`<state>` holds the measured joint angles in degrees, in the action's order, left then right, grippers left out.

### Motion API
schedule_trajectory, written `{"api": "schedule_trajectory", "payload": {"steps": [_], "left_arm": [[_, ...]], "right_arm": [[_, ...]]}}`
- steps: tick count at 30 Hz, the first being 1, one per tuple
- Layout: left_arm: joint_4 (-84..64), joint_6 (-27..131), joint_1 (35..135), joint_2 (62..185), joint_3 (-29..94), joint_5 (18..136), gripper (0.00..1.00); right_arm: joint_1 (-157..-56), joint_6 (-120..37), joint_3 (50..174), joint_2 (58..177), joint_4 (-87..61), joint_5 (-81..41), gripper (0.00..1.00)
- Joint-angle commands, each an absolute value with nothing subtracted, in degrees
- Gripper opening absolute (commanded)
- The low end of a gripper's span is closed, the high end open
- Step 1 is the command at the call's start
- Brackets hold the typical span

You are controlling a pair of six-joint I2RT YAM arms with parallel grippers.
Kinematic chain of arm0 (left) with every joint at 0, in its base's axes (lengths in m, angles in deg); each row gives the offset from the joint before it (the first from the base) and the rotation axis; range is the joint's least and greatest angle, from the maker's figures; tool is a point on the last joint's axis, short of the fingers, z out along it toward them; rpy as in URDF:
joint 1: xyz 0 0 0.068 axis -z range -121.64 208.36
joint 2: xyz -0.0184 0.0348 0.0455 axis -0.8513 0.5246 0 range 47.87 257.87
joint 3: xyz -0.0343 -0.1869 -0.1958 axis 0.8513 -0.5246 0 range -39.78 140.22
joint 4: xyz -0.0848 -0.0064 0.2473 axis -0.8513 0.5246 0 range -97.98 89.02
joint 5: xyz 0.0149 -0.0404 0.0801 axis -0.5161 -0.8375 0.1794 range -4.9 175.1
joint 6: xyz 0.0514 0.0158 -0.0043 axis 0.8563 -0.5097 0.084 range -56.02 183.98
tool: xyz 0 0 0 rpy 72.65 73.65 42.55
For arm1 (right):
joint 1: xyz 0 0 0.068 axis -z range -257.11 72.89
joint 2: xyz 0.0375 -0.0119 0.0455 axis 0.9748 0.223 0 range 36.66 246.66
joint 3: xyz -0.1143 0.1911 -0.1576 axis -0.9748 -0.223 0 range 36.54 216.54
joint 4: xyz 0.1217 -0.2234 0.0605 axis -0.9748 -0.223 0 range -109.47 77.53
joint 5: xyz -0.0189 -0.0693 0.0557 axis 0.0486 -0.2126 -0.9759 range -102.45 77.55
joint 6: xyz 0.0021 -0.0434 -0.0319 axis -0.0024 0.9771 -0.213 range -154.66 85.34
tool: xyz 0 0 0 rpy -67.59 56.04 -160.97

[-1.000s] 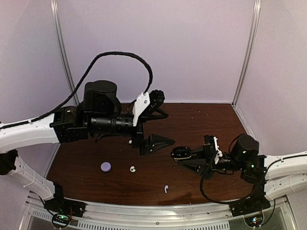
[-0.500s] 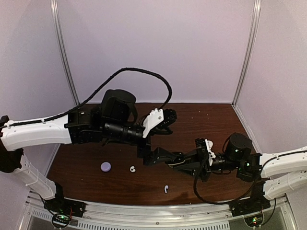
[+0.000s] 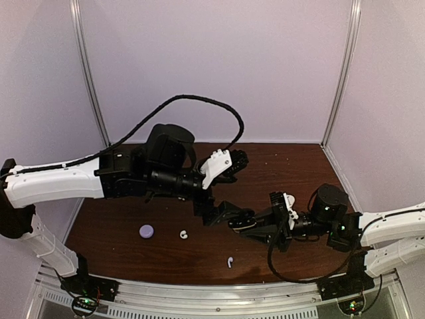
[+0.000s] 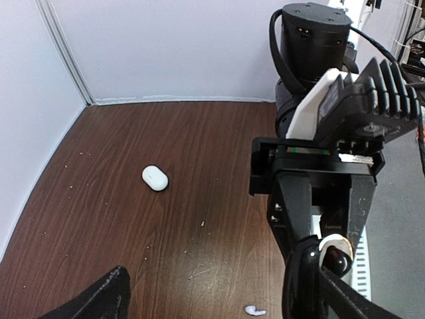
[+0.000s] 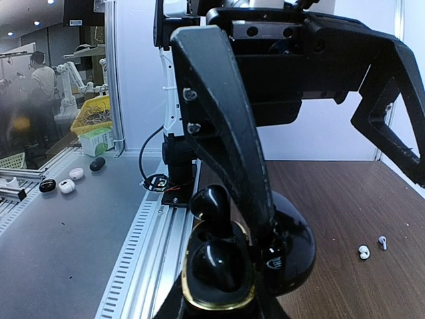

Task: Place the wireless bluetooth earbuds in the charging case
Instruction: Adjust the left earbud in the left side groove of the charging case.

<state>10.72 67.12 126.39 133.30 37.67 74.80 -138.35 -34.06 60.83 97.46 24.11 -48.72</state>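
My right gripper (image 3: pixel 255 222) is shut on the black, gold-rimmed charging case (image 5: pixel 222 292), lid (image 5: pixel 292 249) open. One black earbud (image 5: pixel 216 266) sits in the case and a second black earbud (image 5: pixel 212 199) stands up at its far rim. My left gripper (image 3: pixel 238 188) hangs wide open over the case (image 3: pixel 243 217), and one of its fingers (image 5: pixel 226 133) lies along the lid. The other finger (image 5: pixel 395 113) is off to the side. On the table lie a white curled earbud (image 3: pixel 184 234) and a white stemmed earbud (image 3: pixel 230 262).
A round lavender piece (image 3: pixel 147 230) lies on the table at the left. A white pebble-like case (image 4: pixel 155 177) rests farther back on the wood. The metal rail (image 3: pixel 219 292) runs along the near edge. White walls close in the back and sides.
My left arm has swung right and down, so its lower finger now meets the case. The right gripper has carried the case leftward toward it. Both have barely moved in the last half second.
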Motion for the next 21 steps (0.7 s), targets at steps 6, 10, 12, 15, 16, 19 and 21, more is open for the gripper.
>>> {"api": "schedule_trajectory", "payload": {"steps": [6, 10, 12, 15, 16, 19, 21], "left_arm": [[5.4, 70.1, 126.2, 128.0, 35.9, 69.2, 0.98], [5.1, 72.2, 126.2, 125.0, 33.9, 67.7, 0.98], [6.2, 73.6, 126.2, 124.1, 33.4, 67.7, 0.98], [7.1, 75.5, 126.2, 121.9, 31.5, 67.6, 0.98], [7.1, 76.3, 126.2, 121.3, 30.8, 67.2, 0.98], [7.4, 78.3, 126.2, 120.3, 28.7, 65.1, 0.98], [7.5, 79.2, 126.2, 120.3, 28.1, 63.8, 0.98]], "right_arm": [[-138.1, -36.2, 61.9, 97.4, 26.3, -49.8, 0.0], [-137.9, -37.8, 61.2, 97.5, 28.3, -49.8, 0.0], [-137.9, -37.9, 61.2, 97.6, 28.4, -50.1, 0.0], [-137.8, -38.0, 61.3, 97.4, 28.4, -50.6, 0.0], [-137.9, -38.0, 61.4, 97.3, 28.3, -50.9, 0.0], [-137.8, -37.9, 61.8, 97.5, 27.9, -52.1, 0.0], [-137.8, -37.8, 62.1, 97.9, 27.9, -53.1, 0.0]]}}
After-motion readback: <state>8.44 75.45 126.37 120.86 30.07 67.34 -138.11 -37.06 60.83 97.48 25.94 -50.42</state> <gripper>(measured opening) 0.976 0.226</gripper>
